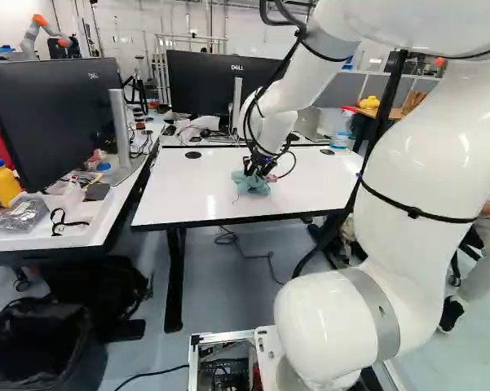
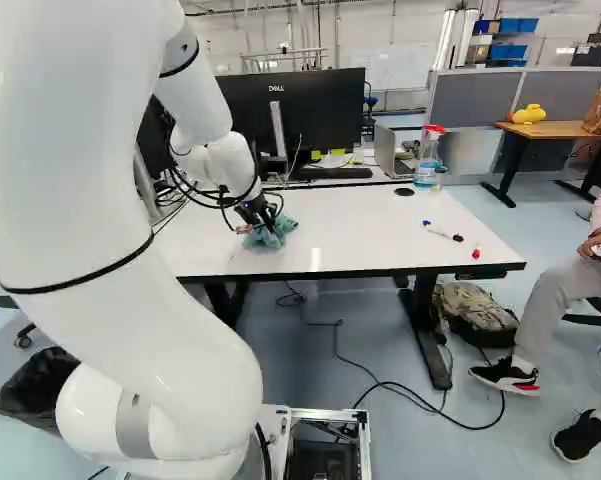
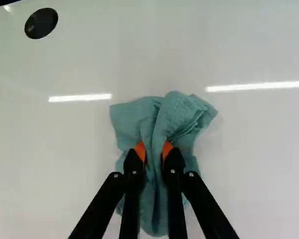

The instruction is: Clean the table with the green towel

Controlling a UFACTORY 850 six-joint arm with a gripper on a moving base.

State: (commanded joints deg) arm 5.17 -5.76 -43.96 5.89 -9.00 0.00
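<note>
Pinching the green towel against the white table top

The green towel is bunched between the two fingers of the gripper, whose orange pads press in from both sides. The fingers stand close together, with only a thick fold of cloth separating them. Most of the towel spreads ahead of the fingertips in a loose, crumpled heap, while more of it shows beneath and between the fingers. It lies on the white table, well in from the edge closest to the base.

Only the wrist view shows plainly how the cloth is caught between the pads at the gripper; both base views show little more than dark fingers sinking into a blue-green bundle. The right base view shows a pen and a small red item on the table's right part, which the arm covers in the left base view. It also shows a camouflage backpack under that side. The left base view, for its part, shows a side desk with a yellow bottle, and another robot in the far left corner.

The arm climbs from its lowest joint, arches beyond the top of both base views, then comes down ahead of the base. Its bent wrist sits low over the table, and the gripper points down into the towel.
</note>
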